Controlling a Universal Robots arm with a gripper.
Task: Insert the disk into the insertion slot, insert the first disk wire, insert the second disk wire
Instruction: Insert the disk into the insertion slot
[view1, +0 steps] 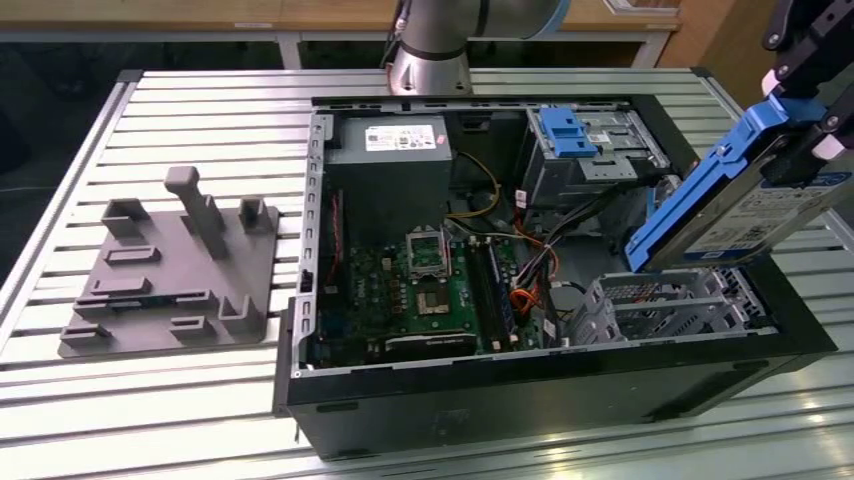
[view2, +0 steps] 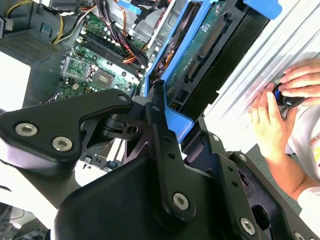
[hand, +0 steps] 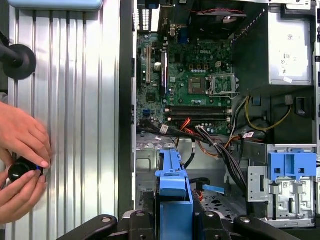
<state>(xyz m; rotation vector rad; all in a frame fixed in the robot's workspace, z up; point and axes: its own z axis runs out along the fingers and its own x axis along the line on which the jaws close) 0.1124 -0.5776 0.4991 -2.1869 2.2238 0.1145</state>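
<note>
Our gripper (view1: 805, 150) clamped the disk (view1: 727, 205), tilted, the slot (view1: 661, 305) below it; first step, and we judged it needed levelling.

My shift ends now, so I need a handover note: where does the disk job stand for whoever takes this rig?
Pincer: shut on the disk, held tilted in the air over the open computer case.
Insertion slot: empty, below the disk's lower end.
Done: disk is in the grasp.
Left: seating the disk, both wires.
A person's hands are on the table beside the case.
</note>
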